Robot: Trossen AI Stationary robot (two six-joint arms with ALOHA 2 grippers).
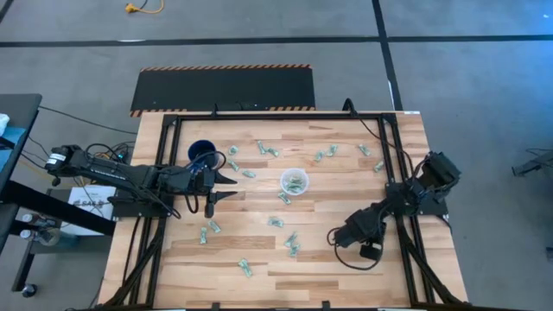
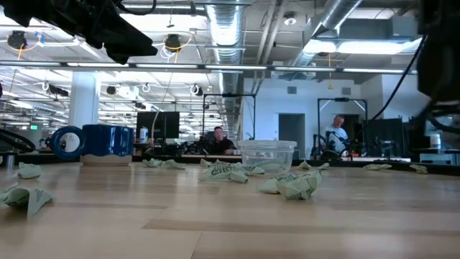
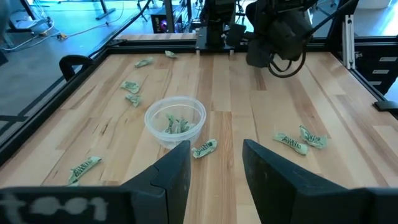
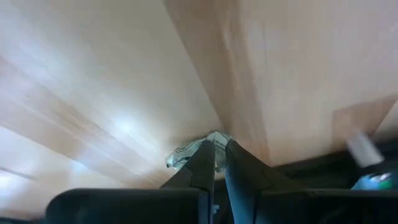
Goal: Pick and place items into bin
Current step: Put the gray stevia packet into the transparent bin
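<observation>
The right gripper point(image 4: 214, 163) is down at the table point(image 1: 363, 259) near its right front part, its fingers pinched on a pale green-and-white wrapped piece point(image 4: 189, 151) whose crinkly end sticks out beside the fingertips. The grip looks shallow, taken near the wrapper's edge, so the lift is best made straight up and slowly, checking that the piece comes away with the fingers before swinging toward the clear plastic cup point(image 1: 295, 182). That cup stands near the table's middle and already holds a few pieces; more wrapped pieces point(image 1: 291, 244) lie scattered between gripper and cup, so the carry should stay high enough not to sweep them. The left gripper point(image 1: 226, 187) hovers just left of the cup, fingers spread and empty, beside the dark blue mug point(image 1: 201, 155). The right arm's approach from its own side is open, but the release should come over the cup's middle, clear of its thin rim.
</observation>
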